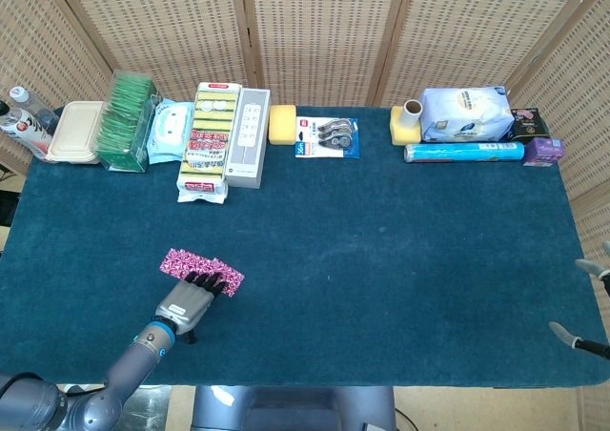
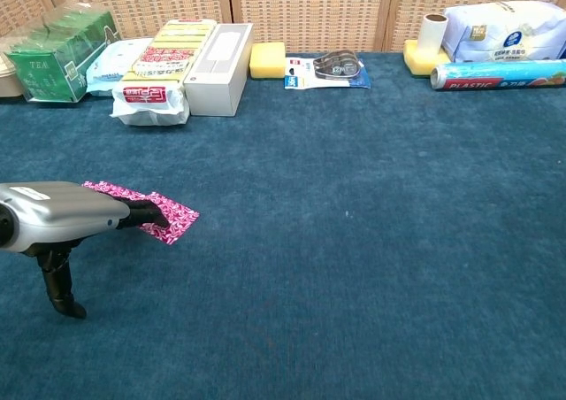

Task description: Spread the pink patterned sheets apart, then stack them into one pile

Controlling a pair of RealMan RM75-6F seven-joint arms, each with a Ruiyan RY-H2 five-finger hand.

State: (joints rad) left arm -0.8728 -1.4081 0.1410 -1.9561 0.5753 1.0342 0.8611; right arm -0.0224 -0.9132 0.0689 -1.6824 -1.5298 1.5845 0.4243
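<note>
The left hand (image 1: pixel 193 298) lies flat over the near edge of the pink sheets (image 1: pixel 195 266), its dark fingers (image 1: pixel 212 282) spread a little and pressing down on them, not clamped around anything. The sheets lie in a short overlapping row on the blue table (image 1: pixel 381 250), front left. How many sheets there are cannot be made out, since the fingers hide part of the row.

In the chest view the hand (image 2: pixel 66 214) is cut off by the left edge, and it covers the near part of the sheets (image 2: pixel 172 216), so only their far edge and right end show. That view shows the thumb (image 2: pixel 60 285) hanging down to the cloth, which the head view barely shows.

The right hand (image 1: pixel 589 302) appears only in the head view, at the right edge, mostly cut off; its visible fingers stand apart, holding nothing.
</note>
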